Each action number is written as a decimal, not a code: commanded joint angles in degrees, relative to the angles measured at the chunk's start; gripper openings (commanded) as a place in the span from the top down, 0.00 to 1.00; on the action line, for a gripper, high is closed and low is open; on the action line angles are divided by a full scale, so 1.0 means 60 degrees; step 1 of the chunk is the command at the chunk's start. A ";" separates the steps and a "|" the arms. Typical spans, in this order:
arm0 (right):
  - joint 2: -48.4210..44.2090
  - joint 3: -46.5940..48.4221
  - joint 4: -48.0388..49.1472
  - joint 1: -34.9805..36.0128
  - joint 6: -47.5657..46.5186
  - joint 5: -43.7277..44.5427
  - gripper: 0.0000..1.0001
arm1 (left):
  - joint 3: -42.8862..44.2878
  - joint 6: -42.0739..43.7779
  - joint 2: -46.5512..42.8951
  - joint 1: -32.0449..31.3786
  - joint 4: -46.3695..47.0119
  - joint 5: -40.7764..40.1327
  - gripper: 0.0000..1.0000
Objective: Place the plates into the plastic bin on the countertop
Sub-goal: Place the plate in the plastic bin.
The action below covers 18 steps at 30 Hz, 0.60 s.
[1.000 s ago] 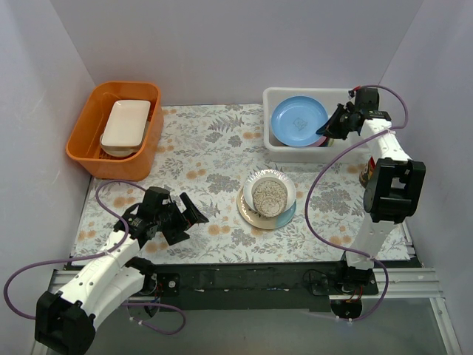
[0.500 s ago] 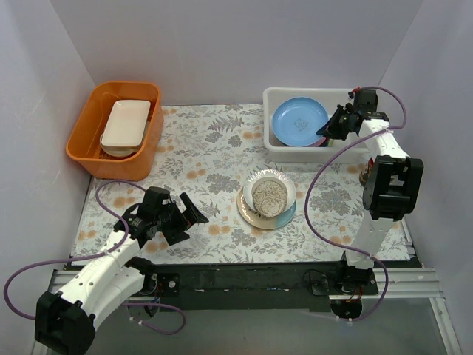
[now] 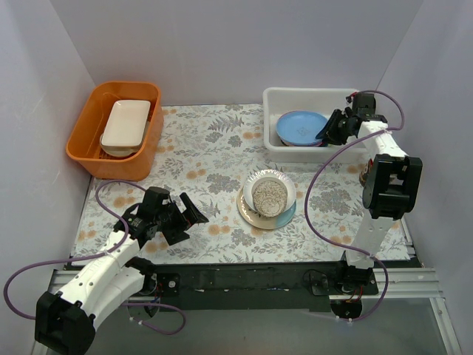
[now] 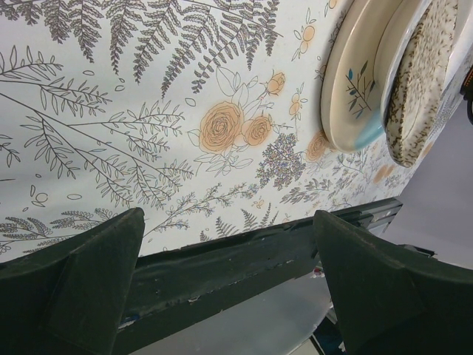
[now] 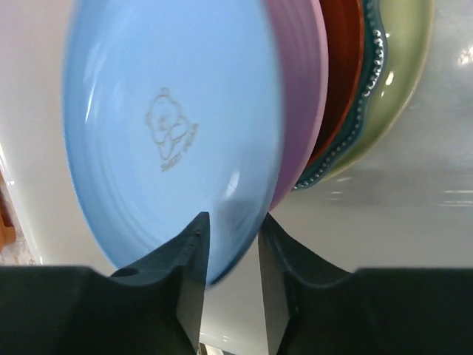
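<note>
Your light blue plate [image 3: 299, 126] lies almost flat, low inside the plastic bin [image 3: 277, 96] at the 1 o'clock corner of the tabletop [image 3: 214, 148], over the pink plate [image 5: 299, 96], red-brown plate [image 5: 347, 66] and teal plate [image 5: 369, 96]. The right gripper [image 3: 330, 127] is releasing its rim at the plate's 3 o'clock edge, so the way out is toward 3 o'clock. The blurred wrist view doesn't show whether blue already rests on pink. The remaining stack [image 3: 270, 196] sits at 3 o'clock of the left gripper [image 3: 191, 216], which is wide and empty.
</note>
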 commanded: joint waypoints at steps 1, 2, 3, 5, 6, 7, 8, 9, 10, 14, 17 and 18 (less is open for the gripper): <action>-0.0080 -0.0025 -0.0113 -0.0053 -0.0339 -0.0044 0.51 | 0.0103 0.0018 -0.0141 -0.0004 -0.0020 0.0096 0.02; -0.0080 0.0004 -0.0113 -0.0053 -0.0339 -0.0044 0.50 | 0.0103 0.0018 -0.0141 -0.0004 -0.0020 0.0096 0.02; -0.0138 0.0019 -0.0156 -0.0053 -0.0354 -0.0029 0.47 | 0.0103 0.0018 -0.0141 -0.0004 -0.0020 0.0111 0.02; -0.0226 0.0033 -0.0157 -0.0053 -0.0369 -0.0014 0.40 | 0.0089 0.0018 -0.0141 -0.0004 -0.0006 0.0111 0.02; -0.0342 0.0004 -0.0157 -0.0053 -0.0369 0.0044 0.36 | 0.0089 0.0003 -0.0141 -0.0004 0.0009 0.0111 0.02; -0.0402 0.0019 -0.0157 -0.0053 -0.0369 0.0117 0.27 | 0.0089 0.0018 -0.0127 -0.0004 0.0009 0.0097 0.02; -0.0489 -0.0010 -0.0099 -0.0053 -0.0354 0.0161 0.24 | 0.0089 0.0018 -0.0127 -0.0004 0.0038 0.0125 0.02; -0.0679 -0.0097 -0.0040 -0.0053 -0.0354 0.0263 0.22 | 0.0089 0.0003 -0.0127 -0.0004 0.0053 0.0126 0.02; -0.0782 -0.0113 0.0018 -0.0053 -0.0311 0.0293 0.16 | 0.0074 0.0018 -0.0112 -0.0004 0.0067 0.0140 0.02; -0.1265 -0.0245 0.0253 -0.0053 -0.0208 0.0249 0.12 | 0.0074 0.0003 -0.0097 -0.0004 0.0141 0.0155 0.02; -0.1500 -0.0172 0.0254 -0.0053 -0.0120 0.0162 0.10 | 0.0088 0.0047 -0.0083 -0.0004 0.0141 0.0184 0.02; -0.1544 -0.0128 0.0210 -0.0053 -0.0105 0.0118 0.10 | 0.0089 0.0062 -0.0083 -0.0004 0.0141 0.0184 0.02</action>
